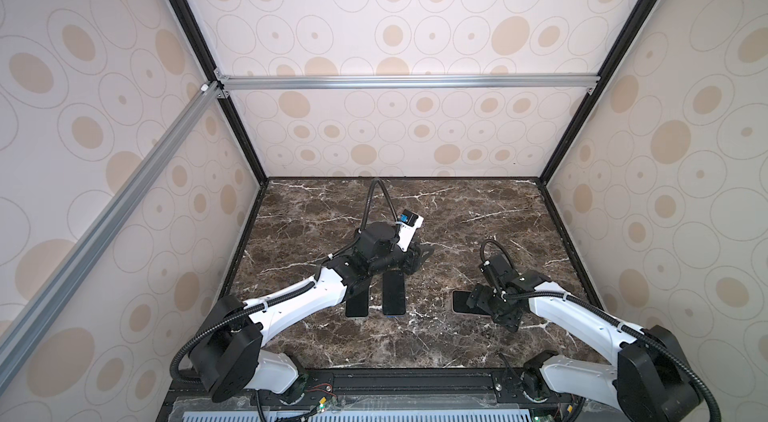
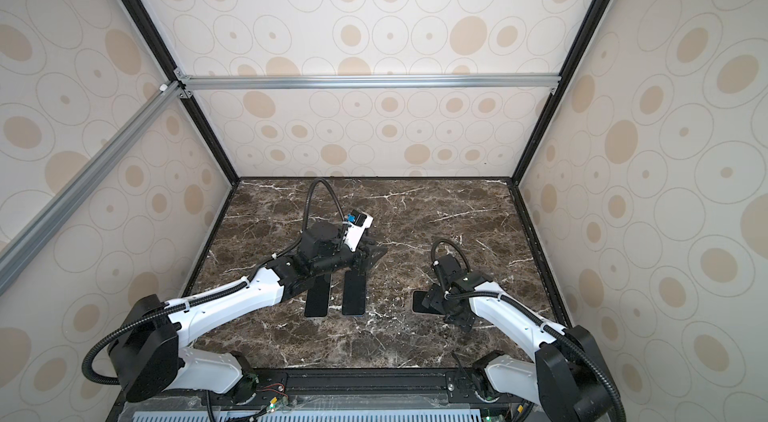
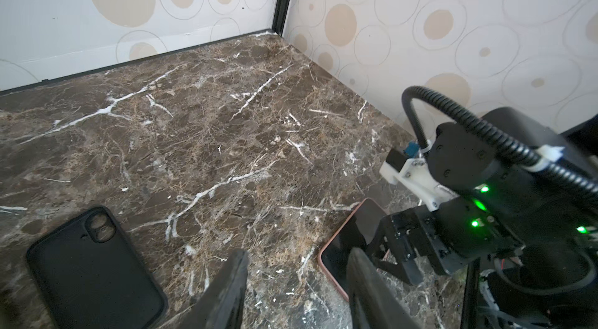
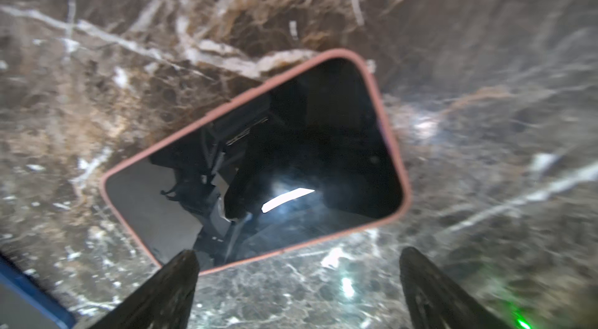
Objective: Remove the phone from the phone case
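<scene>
Right gripper [image 4: 299, 251], jaws wide and empty, hangs over the pink-rimmed phone [image 4: 259, 162], long axis nine-to-three in both top views; left gripper [image 3: 297, 253], parted and empty, sits at its ten o'clock.

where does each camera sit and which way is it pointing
top views: high above the near edge, looking down and forward over the brown marble table; left arm and right arm both show.
left wrist: on the left arm, looking low across the table; shows the matte black phone case, the right arm, its own open jaws.
right wrist: on the right arm, looking down at the pink-rimmed dark-screened phone; own open jaws show.
shared: both wrist views catch that phone.
</scene>
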You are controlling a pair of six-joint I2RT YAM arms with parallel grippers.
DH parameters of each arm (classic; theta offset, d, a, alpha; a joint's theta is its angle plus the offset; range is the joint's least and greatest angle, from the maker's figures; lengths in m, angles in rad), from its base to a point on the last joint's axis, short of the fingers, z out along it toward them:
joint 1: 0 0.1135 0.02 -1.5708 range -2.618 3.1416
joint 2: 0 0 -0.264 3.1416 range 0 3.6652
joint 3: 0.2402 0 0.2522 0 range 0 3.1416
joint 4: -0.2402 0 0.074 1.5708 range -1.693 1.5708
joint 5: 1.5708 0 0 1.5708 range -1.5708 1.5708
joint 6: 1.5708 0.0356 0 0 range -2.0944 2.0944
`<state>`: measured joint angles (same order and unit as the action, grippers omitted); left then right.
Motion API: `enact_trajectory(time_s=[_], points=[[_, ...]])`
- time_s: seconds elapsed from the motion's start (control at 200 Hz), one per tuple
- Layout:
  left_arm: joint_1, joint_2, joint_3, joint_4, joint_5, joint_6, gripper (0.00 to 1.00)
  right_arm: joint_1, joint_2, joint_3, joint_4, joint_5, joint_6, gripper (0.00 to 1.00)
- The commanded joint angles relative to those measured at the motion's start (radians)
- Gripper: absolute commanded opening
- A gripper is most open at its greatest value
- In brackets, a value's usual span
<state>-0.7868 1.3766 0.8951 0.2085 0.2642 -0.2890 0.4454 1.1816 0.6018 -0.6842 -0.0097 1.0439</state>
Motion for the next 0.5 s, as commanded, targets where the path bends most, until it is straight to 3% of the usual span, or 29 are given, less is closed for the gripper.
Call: enact_trajectory(time_s=[0.0, 0.245, 0.495], points=[[-0.01, -0.038, -0.015, 0.094, -0.048, 0.042, 0.53, -0.014, -0.006, -0.042, 0.096, -0.044, 0.059, 1.0], [-0.012, -0.088, -0.053, 0.079, -0.11, 0.062, 0.54, -0.092, 0.062, -0.078, 0.217, -0.107, 0.016, 1.0], [-0.011, -0.111, -0.057, 0.012, -0.19, 0.047, 0.53, -0.097, 0.226, 0.054, 0.244, -0.075, -0.078, 1.0]])
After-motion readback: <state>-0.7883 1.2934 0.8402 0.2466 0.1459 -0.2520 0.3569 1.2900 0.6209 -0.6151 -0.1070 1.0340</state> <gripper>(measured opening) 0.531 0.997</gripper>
